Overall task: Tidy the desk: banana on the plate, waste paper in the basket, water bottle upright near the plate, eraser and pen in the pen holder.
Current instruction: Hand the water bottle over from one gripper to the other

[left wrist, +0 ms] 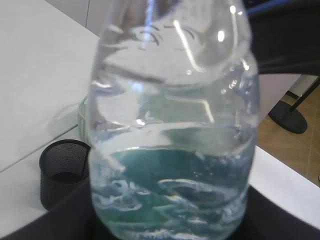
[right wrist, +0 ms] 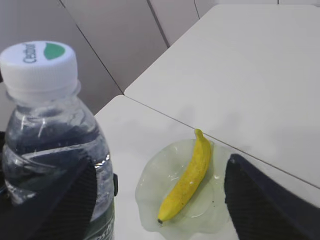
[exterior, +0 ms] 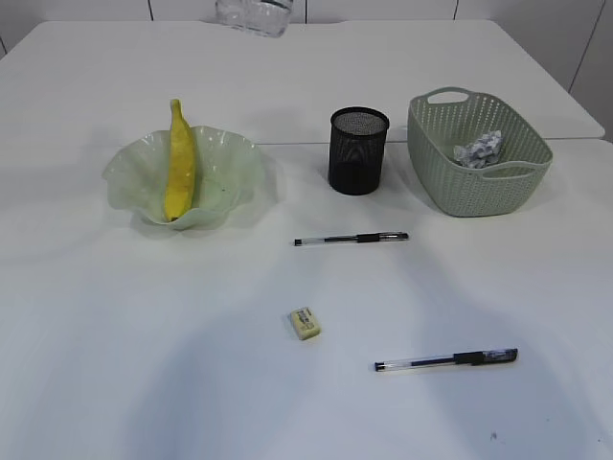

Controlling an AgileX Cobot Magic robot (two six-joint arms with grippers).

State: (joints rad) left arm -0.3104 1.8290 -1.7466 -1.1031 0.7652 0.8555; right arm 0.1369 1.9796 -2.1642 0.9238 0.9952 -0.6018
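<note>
Water bottle (exterior: pixel 251 14) is the item in hand now: it hangs in the air at the far edge of the exterior view, well clear of the surface (exterior: pixel 115 335). In the left wrist view it fills the frame, with the dark fingers of the left hand (left wrist: pixel 170 231) pressed to either side of its lower body, so that hand appears clamped on it. The right hand (right wrist: pixel 157 200) has its fingers spread wide with nothing between them, and the bottle's capped neck stands just beside its left finger. Two jobs look finished: the banana (exterior: pixel 180 163) lies in the plate (exterior: pixel 244 158), and the waste paper (exterior: pixel 478 149) sits inside the basket (exterior: pixel 436 182). Three remain. The bottle has to be stood upright near the plate. The eraser (exterior: pixel 304 323) lies on the open surface, well apart from the pen holder (exterior: pixel 358 153). The far pen (exterior: pixel 351 239) lies just in front of the holder and the near pen (exterior: pixel 446 359) lies closer to the camera; neither is in the holder. By my reckoning the tidying is under half done.
</note>
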